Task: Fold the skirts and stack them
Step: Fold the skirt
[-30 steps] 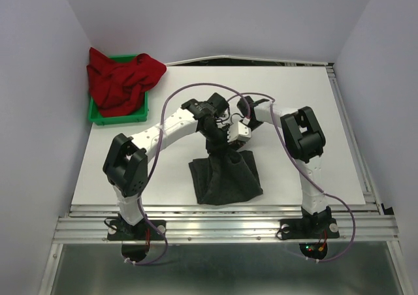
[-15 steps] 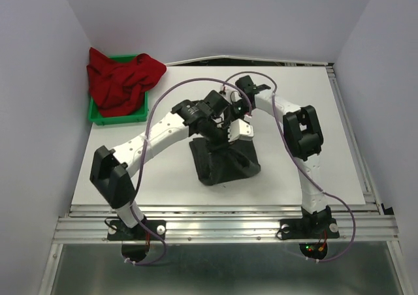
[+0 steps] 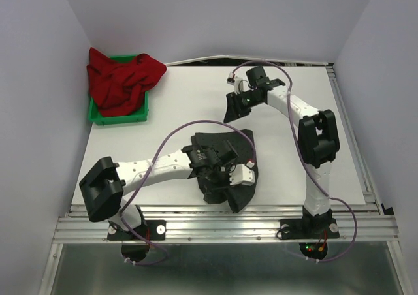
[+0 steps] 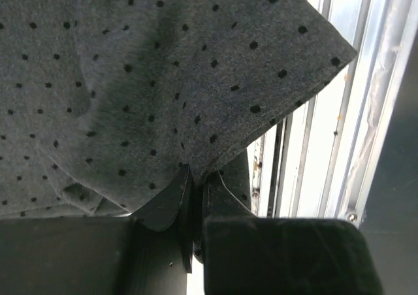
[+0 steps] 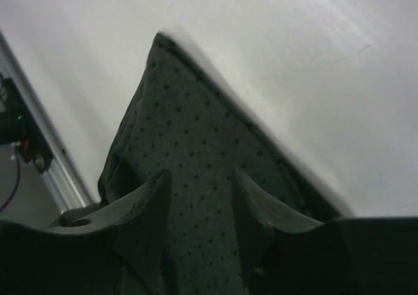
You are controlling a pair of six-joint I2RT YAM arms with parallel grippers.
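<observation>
The charcoal dotted skirt (image 3: 230,142) lies bunched on the white table (image 3: 294,151), near its front edge. My left gripper (image 3: 226,184) is shut on a fold of this skirt (image 4: 130,79), and the cloth is pinched between the fingertips (image 4: 171,200). My right gripper (image 3: 235,107) hovers farther back, apart from the cloth, open and empty. In the right wrist view its fingers (image 5: 147,203) frame the dotted skirt (image 5: 189,132) lying below. The red skirt (image 3: 121,79) is heaped over the green bin (image 3: 117,117) at the back left.
The metal rails (image 3: 222,218) of the table's front edge run just below the dark skirt and show beside the cloth in the left wrist view. Purple cables loop over both arms. Walls close in on the left and right.
My left gripper has dragged its hold on the dotted skirt toward the front edge. The right gripper has let go of the cloth, opened, and drawn back toward the far side.
</observation>
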